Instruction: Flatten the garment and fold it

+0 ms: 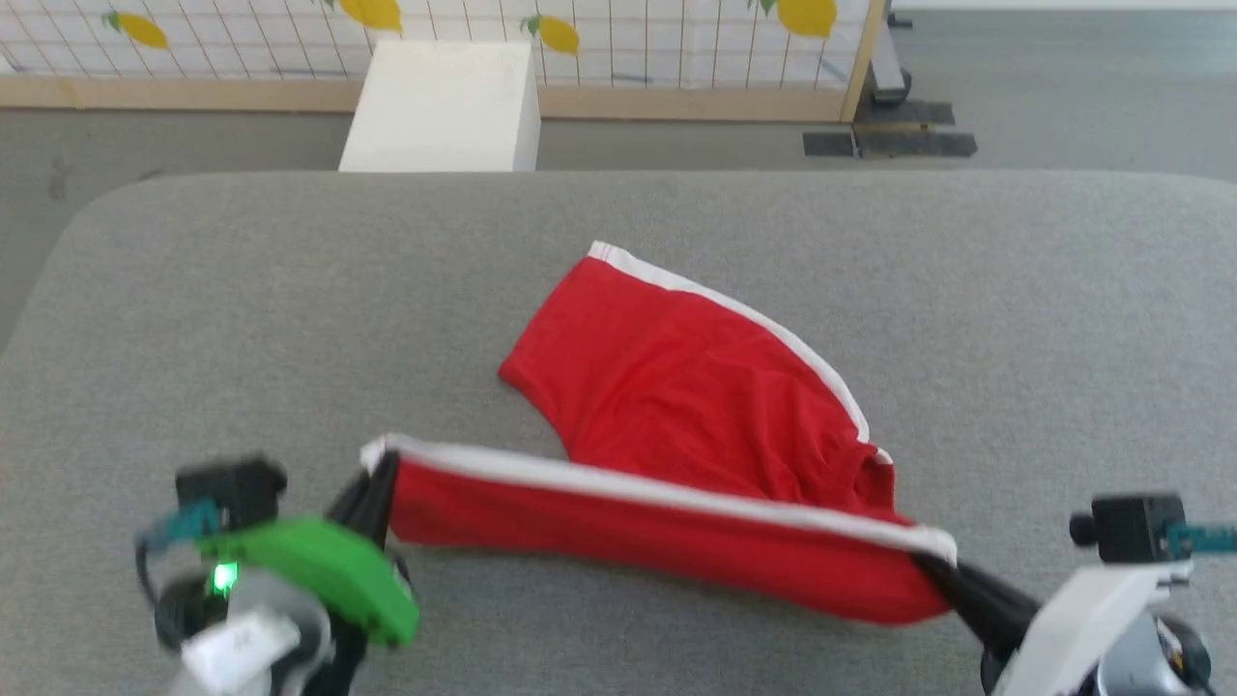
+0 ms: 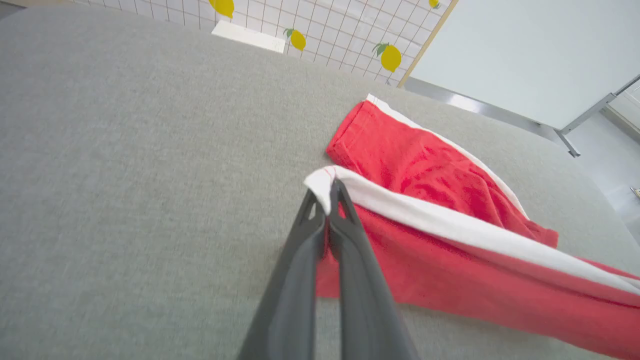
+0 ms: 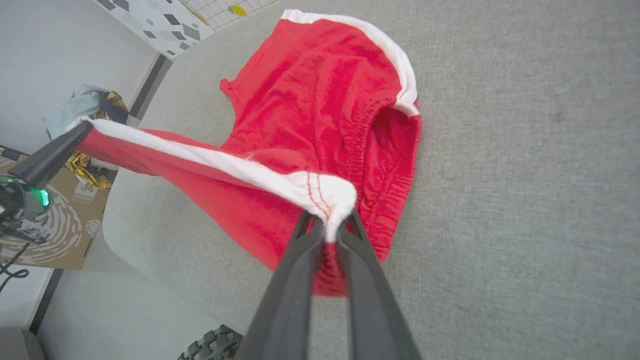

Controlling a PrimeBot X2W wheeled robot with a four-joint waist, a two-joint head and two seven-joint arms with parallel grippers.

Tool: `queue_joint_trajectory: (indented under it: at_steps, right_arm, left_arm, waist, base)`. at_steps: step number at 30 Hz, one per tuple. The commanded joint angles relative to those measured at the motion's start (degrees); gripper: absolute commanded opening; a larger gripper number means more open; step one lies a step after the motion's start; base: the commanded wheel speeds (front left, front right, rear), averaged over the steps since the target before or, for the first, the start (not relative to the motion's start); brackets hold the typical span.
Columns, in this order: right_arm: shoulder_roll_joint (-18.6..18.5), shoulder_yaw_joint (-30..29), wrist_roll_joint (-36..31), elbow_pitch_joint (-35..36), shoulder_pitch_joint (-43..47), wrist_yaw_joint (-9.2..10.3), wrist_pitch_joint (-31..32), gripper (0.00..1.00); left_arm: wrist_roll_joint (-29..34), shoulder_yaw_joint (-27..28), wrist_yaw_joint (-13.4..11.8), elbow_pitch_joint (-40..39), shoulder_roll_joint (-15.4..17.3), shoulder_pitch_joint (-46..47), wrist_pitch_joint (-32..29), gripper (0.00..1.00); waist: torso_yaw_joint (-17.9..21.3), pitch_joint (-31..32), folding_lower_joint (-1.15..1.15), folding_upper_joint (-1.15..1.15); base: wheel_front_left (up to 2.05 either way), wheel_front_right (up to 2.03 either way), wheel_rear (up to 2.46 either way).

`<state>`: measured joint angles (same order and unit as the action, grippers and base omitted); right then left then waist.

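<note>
Hanging garment: red shorts (image 1: 676,387) near the middle of the grey counter (image 1: 193,338). One white-striped side is raised and pulled taut between the two hands; the rest lies on the counter behind it.
Far leg: flat on the counter, white stripe along its right edge, hem toward the far side.
Waistband: gathered elastic, bunched and gaping at the right-hand end.
Left hand (image 1: 372,495): fingers pinched tight on the white corner at the leg-hem end of the raised stripe.
Right hand (image 1: 942,570): fingers pinched tight on the white corner at the waistband end; red stitching shows at the pinch.
Left wrist: green cover (image 1: 319,570) with a small green light lit.
Beyond counter: white box (image 1: 440,106) on the floor; behind it a grid screen (image 1: 676,39) printed with yellow lemons.
Floor by robot's left: cardboard box (image 3: 65,220) with a swirl print, pile of clothes (image 3: 85,105) next to it.
Writing: small print on the cardboard box, too blurred to read.
</note>
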<state>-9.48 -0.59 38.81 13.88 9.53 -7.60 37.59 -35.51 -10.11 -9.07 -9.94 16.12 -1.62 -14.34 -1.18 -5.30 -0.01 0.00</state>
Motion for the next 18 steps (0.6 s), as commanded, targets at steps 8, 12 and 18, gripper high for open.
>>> queue_joint_trajectory:
  at_steps: [8, 12, 18]
  right_arm:
    - [3.0, -1.9, -4.7, -5.7, -14.2, 0.11, 1.4, 0.0]
    - [4.1, -1.5, -5.9, -8.2, -19.3, 0.11, 0.7, 0.0]
    - [5.2, -0.2, -6.4, -11.2, -24.2, 0.11, -1.6, 0.0]
  left_arm:
    - [2.2, -3.1, 5.8, 17.9, 1.4, 27.3, -3.7, 0.0]
    - [3.4, -4.9, 8.0, 26.7, 0.8, 37.5, -4.7, 0.0]
    - [5.0, -6.7, 9.8, 37.2, 0.2, 48.1, -5.4, 0.0]
  waist:
    - [4.0, -11.4, 0.01, 0.0]
    - [6.2, -15.7, 0.01, 0.0]
    - [9.9, -20.4, 0.01, 0.0]
  base:
    - [0.0, 0.0, 0.0]
    - [0.0, 0.0, 0.0]
    - [0.0, 0.0, 0.0]
